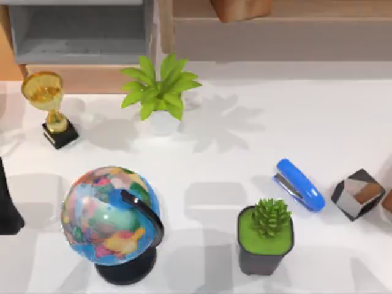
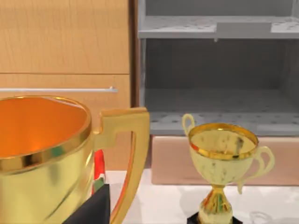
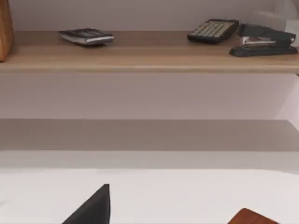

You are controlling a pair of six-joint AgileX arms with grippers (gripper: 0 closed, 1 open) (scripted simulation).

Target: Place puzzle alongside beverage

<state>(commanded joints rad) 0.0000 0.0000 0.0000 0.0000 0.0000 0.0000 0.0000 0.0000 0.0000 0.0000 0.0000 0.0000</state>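
Note:
The puzzle and the beverage are both out of view. In the left wrist view a large gold trophy [image 2: 42, 158] stands very close. A thin red and green sliver [image 2: 98, 170] peeks between its bowl and handle; I cannot tell what it is. A dark finger [image 2: 93, 207] of my left gripper sits at the edge of that view. A dark object stands at the table's left edge. One dark finger [image 3: 93, 207] of my right gripper hangs over the white table, facing a wooden shelf [image 3: 149, 58].
On the table stand a small gold trophy [image 1: 49, 104], a leafy plant [image 1: 160, 89], a globe [image 1: 113, 217], a blue stapler [image 1: 299, 185], a potted succulent [image 1: 266, 236] and a dark angular block [image 1: 358, 194]. A grey cabinet [image 1: 79, 30] stands at the back left.

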